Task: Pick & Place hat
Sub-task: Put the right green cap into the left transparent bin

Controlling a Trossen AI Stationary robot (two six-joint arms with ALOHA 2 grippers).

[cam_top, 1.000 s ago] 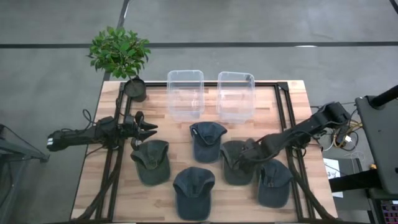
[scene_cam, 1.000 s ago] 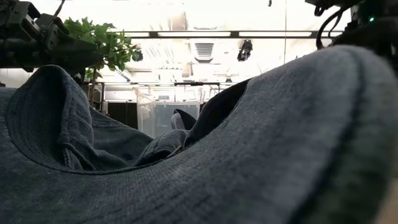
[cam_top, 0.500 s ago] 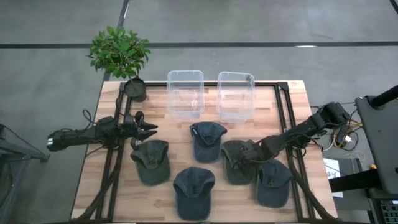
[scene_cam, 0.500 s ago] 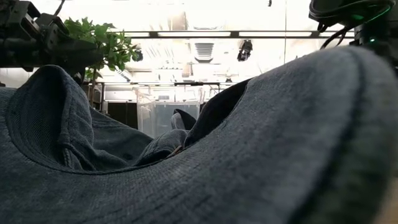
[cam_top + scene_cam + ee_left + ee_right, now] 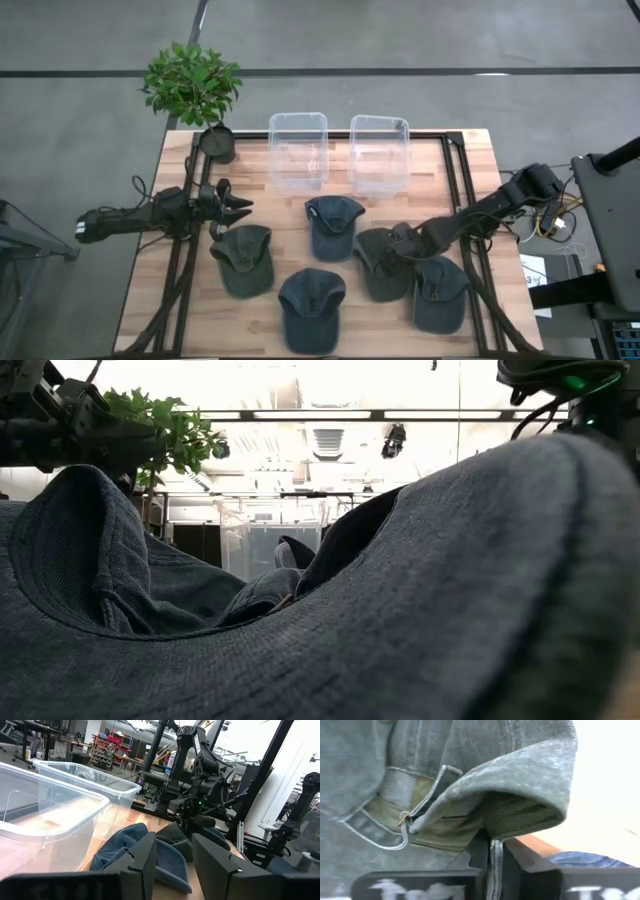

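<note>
Wooden slats of the table (image 5: 470,160) carry five dark caps and two clear bins, with concrete floor all around. At the right gripper (image 5: 494,851), the two dark fingers (image 5: 479,851) are pinched together on a fold of fabric at the back edge of the hat (image 5: 380,258), beside its strap and buckle; that cap lies on the table's right half, between the centre cap (image 5: 333,224) and the cap at the right edge (image 5: 440,292), touching the latter. From there the right arm (image 5: 500,205) runs back up to the table's right side. The left gripper (image 5: 238,209) hangs over the left part of the table with its fingers (image 5: 142,857) parted and nothing between them, just beside the left cap (image 5: 243,258). A front cap (image 5: 312,308) lies nearest the low camera and fills its view. Two clear plastic bins, the left bin (image 5: 298,150) and the right bin (image 5: 378,152), stand side by side at the far edge, and a potted plant (image 5: 192,88) sits at the far left corner
</note>
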